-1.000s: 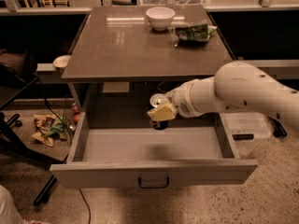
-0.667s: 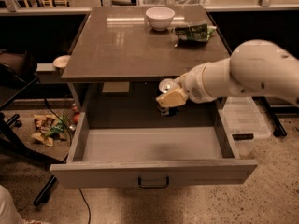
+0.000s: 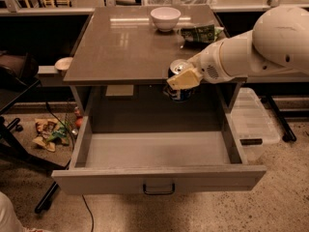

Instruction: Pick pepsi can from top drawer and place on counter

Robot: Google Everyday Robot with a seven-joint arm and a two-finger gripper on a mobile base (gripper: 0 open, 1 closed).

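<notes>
My gripper (image 3: 182, 79) is shut on the pepsi can (image 3: 178, 94), a dark blue can with a silver top. It holds the can upright in the air above the back of the open top drawer (image 3: 159, 151), level with the front edge of the counter (image 3: 125, 47). The can's top reaches just above the counter edge and its lower half hangs below it. The drawer is pulled fully out and shows a bare grey floor, with a dark handle (image 3: 159, 189) on its front. My white arm comes in from the right.
A white bowl (image 3: 165, 18) and a green snack bag (image 3: 200, 33) sit at the back right of the counter. A clear plastic bin (image 3: 251, 122) stands on the floor to the right. Litter (image 3: 48, 132) and a black chair base lie to the left.
My gripper has lifted the pepsi can from inside the drawer up to the counter's front edge and a little to the right.
</notes>
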